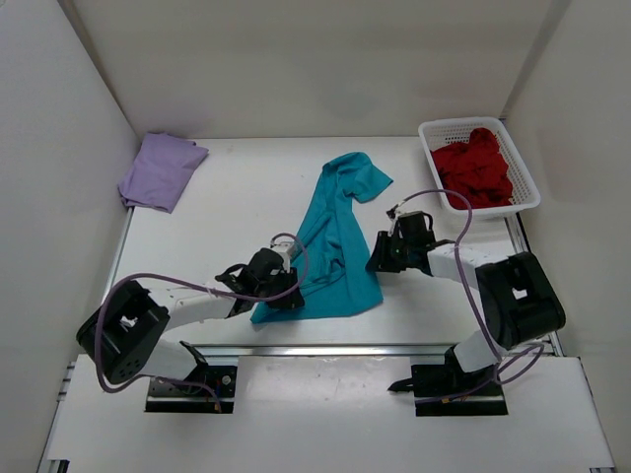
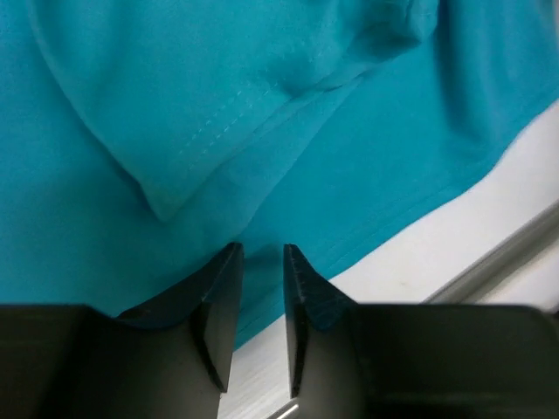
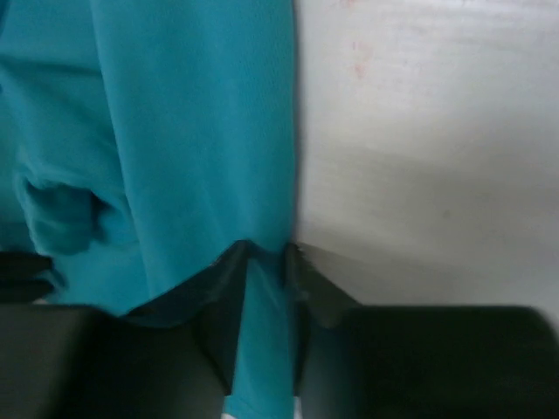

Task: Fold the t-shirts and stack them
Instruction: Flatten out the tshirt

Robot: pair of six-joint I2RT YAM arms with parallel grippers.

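Observation:
The teal t-shirt (image 1: pixel 335 246) lies rumpled and lengthwise in the middle of the table. My right gripper (image 1: pixel 376 262) is at its right edge, closing on the teal fabric (image 3: pixel 192 131), with a narrow gap still between the jaws (image 3: pixel 269 247). My left gripper (image 1: pixel 287 298) is low over the shirt's near left corner. Its jaws (image 2: pixel 260 250) stand a narrow gap apart over the hem (image 2: pixel 175 87), with bare table showing between them. The lavender t-shirt (image 1: pixel 161 169) lies folded at the far left. The dark red t-shirt (image 1: pixel 475 168) is bunched in the basket.
The white mesh basket (image 1: pixel 463 122) stands at the far right corner. White walls enclose the table on three sides. A metal rail (image 1: pixel 394 347) runs along the near edge, just beyond the teal shirt's hem.

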